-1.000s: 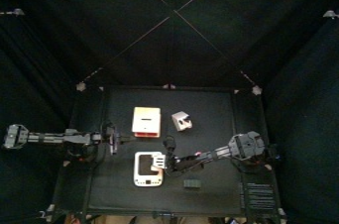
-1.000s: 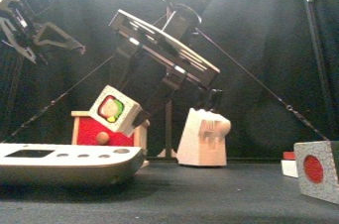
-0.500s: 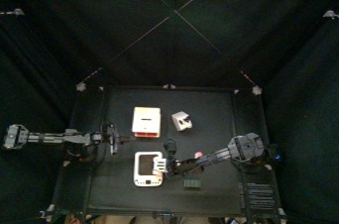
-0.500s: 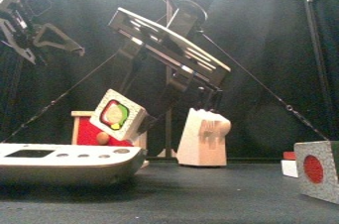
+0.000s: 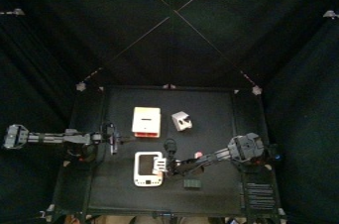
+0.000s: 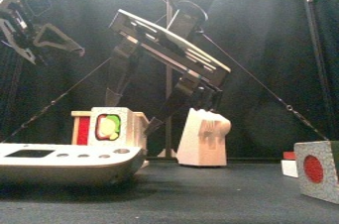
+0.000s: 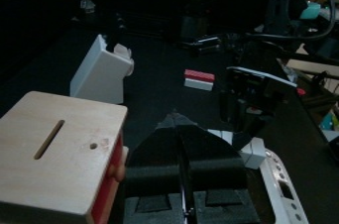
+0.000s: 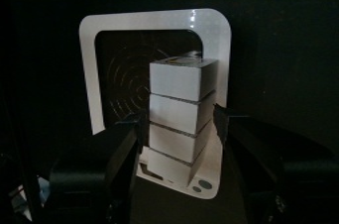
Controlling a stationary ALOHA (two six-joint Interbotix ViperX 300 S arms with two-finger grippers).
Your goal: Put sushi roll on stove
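The sushi roll (image 6: pixel 109 126), white with a green centre, lies on its side on the right side of the white stove (image 6: pixel 54 164). In the right wrist view it is a stack of white segments (image 8: pixel 179 99) over the stove's rounded rim (image 8: pixel 93 69) and dark burner rings. My right gripper (image 8: pixel 183 131) is open, one jaw on each side of the roll with a thin gap. In the top view it (image 5: pixel 169 152) is at the stove's (image 5: pixel 147 170) far right corner. My left gripper (image 5: pixel 109 141) rests shut at the table's left, also in its wrist view (image 7: pixel 185 139).
A red-orange and white box (image 5: pixel 146 121) stands behind the stove, close to the left gripper (image 7: pixel 59 149). A white knife block (image 5: pixel 180 121) stands at the back middle (image 6: pixel 203 137). A grey cube with a red dot (image 6: pixel 318 168) and a small red-and-white piece (image 6: pixel 288 164) lie front right.
The sushi roll was tilted and held higher; now it has dropped and lies on its side on the stove. The right arm has barely moved. The left arm has not moved.
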